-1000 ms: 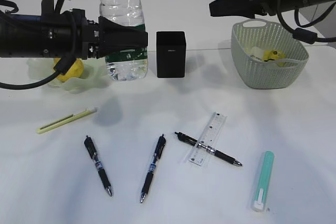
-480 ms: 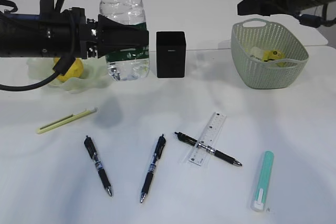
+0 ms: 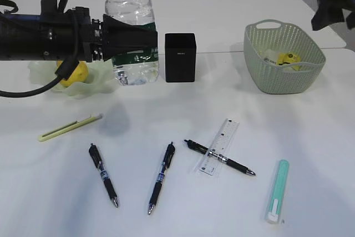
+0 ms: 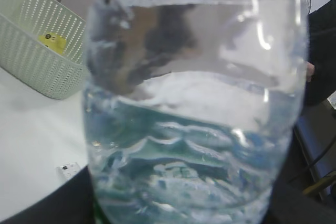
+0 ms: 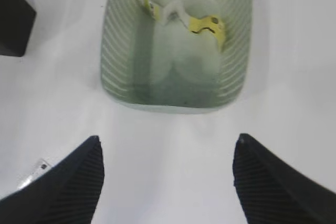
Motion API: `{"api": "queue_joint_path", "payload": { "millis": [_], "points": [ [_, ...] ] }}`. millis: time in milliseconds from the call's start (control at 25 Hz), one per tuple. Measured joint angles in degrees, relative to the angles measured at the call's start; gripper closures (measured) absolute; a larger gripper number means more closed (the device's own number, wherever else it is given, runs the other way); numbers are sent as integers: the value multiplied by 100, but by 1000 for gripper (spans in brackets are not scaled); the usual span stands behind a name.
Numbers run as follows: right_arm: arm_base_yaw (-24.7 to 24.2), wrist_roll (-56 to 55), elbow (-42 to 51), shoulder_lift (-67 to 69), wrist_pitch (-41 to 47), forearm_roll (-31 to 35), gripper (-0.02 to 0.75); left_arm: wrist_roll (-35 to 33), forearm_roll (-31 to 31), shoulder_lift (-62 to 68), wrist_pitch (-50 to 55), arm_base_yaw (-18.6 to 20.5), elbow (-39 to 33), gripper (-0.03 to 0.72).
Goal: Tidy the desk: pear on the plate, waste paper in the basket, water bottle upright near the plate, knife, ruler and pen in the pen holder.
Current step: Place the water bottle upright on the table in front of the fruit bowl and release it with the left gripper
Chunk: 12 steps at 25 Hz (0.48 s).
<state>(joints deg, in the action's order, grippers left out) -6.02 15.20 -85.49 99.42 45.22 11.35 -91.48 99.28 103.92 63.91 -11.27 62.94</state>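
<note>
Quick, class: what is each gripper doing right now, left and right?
Left gripper: closed on the upright clear plastic water bottle.
Right gripper: open, holding nothing, above the table in front of the pale green basket.

The clear water bottle (image 3: 131, 29) with a green label is held upright in the air, just at the 3 o'clock side of the pale plate (image 3: 94, 84), which holds the yellow pear (image 3: 75, 73). The black pen holder (image 3: 180, 57) stands upright beside the bottle at its 3 o'clock. The pale green basket (image 3: 284, 76) at the counter's 2 o'clock holds crumpled yellow-and-white waste paper (image 3: 285, 58). Three black pens (image 3: 104, 175) (image 3: 161, 177) (image 3: 219, 158) lie flat toward 6 o'clock; the clear ruler (image 3: 219, 146) lies across the rightmost pen. A green knife (image 3: 277, 191) lies at 5 o'clock.
</note>
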Motion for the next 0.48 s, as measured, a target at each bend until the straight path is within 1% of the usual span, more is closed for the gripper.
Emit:
{"api": "queue_joint_path", "payload": {
  "millis": [120, 160, 280, 480],
  "points": [
    [0, -569, 89, -340, 77, -646, 145, 0, 0, 0, 23, 0, 0, 307],
    [0, -694, 182, -489, 66, -773, 145, 0, 0, 0, 23, 0, 0, 307],
    [0, -837, 747, -956, -176, -889, 145, 0, 0, 0, 23, 0, 0, 307],
    [0, -791, 1927, -1748, -968, -912, 146, 0, 0, 0, 39, 0, 0, 307]
  ]
}}
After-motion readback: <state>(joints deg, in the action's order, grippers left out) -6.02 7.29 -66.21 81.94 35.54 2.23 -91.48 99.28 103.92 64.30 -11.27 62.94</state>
